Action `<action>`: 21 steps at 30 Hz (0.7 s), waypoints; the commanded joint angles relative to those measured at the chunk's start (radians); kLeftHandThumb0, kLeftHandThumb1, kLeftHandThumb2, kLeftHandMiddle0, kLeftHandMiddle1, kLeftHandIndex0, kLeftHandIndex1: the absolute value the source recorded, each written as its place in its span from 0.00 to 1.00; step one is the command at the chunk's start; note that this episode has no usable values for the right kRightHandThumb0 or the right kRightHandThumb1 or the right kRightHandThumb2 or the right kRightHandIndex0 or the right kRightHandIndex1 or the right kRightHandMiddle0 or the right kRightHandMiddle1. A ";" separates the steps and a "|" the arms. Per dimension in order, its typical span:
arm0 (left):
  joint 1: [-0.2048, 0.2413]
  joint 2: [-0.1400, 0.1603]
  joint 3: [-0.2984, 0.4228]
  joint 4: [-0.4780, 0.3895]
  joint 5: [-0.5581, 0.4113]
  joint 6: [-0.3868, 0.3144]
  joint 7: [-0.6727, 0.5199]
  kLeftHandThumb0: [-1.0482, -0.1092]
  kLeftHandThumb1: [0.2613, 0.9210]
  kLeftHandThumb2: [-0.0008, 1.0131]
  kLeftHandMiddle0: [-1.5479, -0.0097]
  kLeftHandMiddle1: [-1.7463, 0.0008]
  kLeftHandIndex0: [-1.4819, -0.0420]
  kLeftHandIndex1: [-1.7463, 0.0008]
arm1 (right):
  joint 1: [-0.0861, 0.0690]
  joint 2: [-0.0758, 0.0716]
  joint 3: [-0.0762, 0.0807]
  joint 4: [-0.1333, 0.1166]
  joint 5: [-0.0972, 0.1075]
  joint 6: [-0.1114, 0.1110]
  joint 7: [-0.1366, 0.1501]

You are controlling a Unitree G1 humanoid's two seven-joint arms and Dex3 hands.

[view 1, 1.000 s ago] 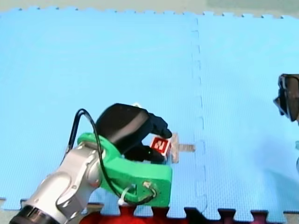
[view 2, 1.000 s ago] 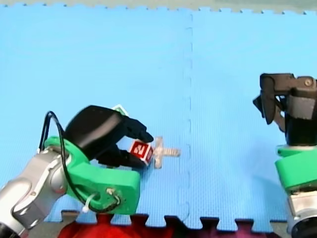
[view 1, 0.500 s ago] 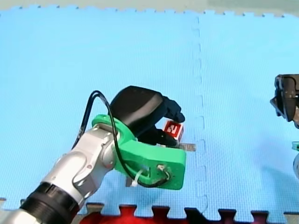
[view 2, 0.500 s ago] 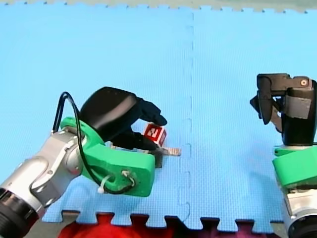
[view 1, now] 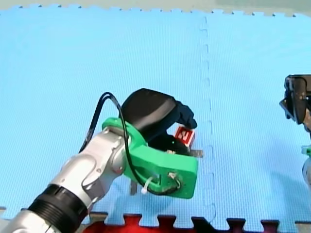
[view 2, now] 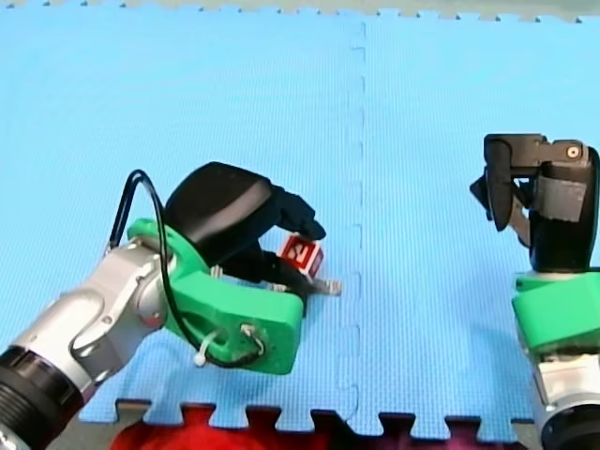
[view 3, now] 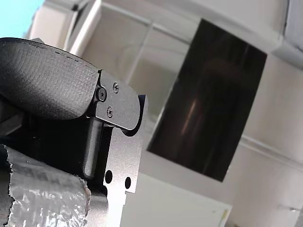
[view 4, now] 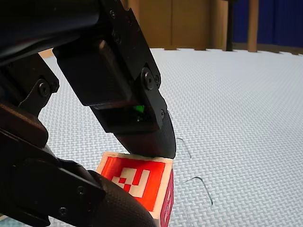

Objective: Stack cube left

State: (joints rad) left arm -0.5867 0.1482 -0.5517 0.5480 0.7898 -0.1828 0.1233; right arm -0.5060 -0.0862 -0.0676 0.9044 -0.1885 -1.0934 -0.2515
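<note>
My left hand (view 1: pixel 181 127) reaches in from the lower left and is shut on a red cube (view 1: pixel 185 136) with a white marker on its face. The second wrist view shows this cube (view 4: pixel 137 182) pinched between black fingertips (view 4: pixel 142 137), close over the blue foam mat (view 2: pixel 281 94). My right hand (view 2: pixel 525 187) stands upright at the right edge, far from the cube, holding nothing. In the first wrist view a black finger (view 3: pixel 47 80) is raised against a room background.
A small clear plastic piece (view 1: pixel 197 154) lies on the mat just beside and below the cube. A seam (view 1: pixel 208 73) between mat tiles runs front to back right of centre. The mat's notched front edge (view 2: pixel 309 417) borders a red surface.
My left hand has carried the red cube up and to the right, toward the seam. The clear piece has stayed put. The right hand has barely shifted.
</note>
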 commanded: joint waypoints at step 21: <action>-0.036 -0.022 -0.034 0.090 -0.006 0.035 -0.037 0.55 0.73 0.00 0.40 0.00 0.10 1.00 | 0.012 -0.004 -0.002 -0.026 -0.013 0.004 -0.025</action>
State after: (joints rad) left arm -0.6235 0.1199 -0.5864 0.6422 0.7896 -0.1509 0.0941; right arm -0.4973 -0.0848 -0.0673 0.8846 -0.2022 -1.0850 -0.2730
